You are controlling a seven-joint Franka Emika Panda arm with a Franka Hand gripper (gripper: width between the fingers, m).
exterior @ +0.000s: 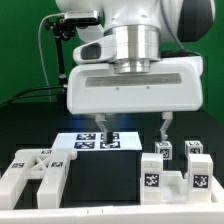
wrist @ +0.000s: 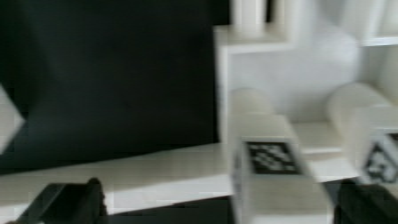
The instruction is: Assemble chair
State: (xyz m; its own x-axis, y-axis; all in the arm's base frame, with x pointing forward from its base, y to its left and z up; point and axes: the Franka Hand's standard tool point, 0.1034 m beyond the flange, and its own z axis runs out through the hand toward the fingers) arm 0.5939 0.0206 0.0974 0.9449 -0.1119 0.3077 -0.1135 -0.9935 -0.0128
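The chair is in loose white pieces. One chunky piece with tags and upright posts [exterior: 172, 172] stands at the exterior view's right. A flat frame piece [exterior: 35, 172] lies at the left. My gripper [exterior: 132, 130] hangs open above the table between them, close to the right-hand piece, with nothing held. One finger [exterior: 100, 128] is over the marker board, the other near the posts. In the wrist view my gripper [wrist: 214, 205] straddles a white tagged block [wrist: 270, 150] lying below it. A second tagged post [wrist: 377, 150] is beside the block, and a pale slab [wrist: 151, 165] crosses beneath.
The marker board [exterior: 85, 142] lies flat on the black table behind the pieces. A dark cable runs down at the back left [exterior: 45, 40]. Green backdrop surrounds the scene.
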